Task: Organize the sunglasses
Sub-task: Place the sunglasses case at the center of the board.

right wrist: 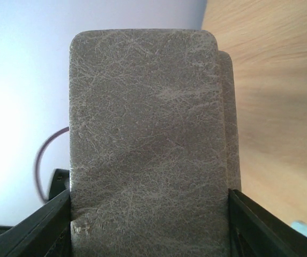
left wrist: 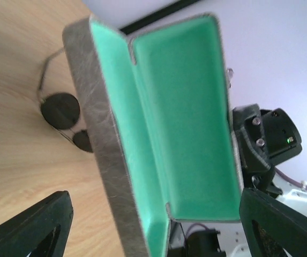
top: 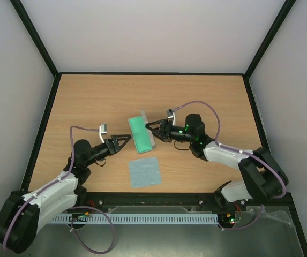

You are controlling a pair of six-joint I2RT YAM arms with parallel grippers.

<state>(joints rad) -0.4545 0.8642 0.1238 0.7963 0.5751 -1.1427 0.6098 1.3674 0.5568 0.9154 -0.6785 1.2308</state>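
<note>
While it is held open above wood table (top: pixel 89 96), grey glasses case (top: pixel 139 134), green lining: lid clamped betw. fingers of R gripper (top: pixel 151 132). L gripper (top: pixel 126 143) spread wide, near case. Round-lens sunglasses (left wrist: pixel 61 108) flat on table, beneath case.

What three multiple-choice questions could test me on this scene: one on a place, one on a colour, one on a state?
1. Where do the sunglasses lie relative to the glasses case?
A inside it
B on the table beneath it
C on top of its lid

2. What colour is the case's lining?
A red
B green
C black

3. The case is:
A open
B shut
C upside down

Answers:
1 B, the dark lenses rest on wood outside the case's grey wall.
2 B, the left wrist view shows a green inside.
3 A, the lid stands raised and the inside is bare.
</note>
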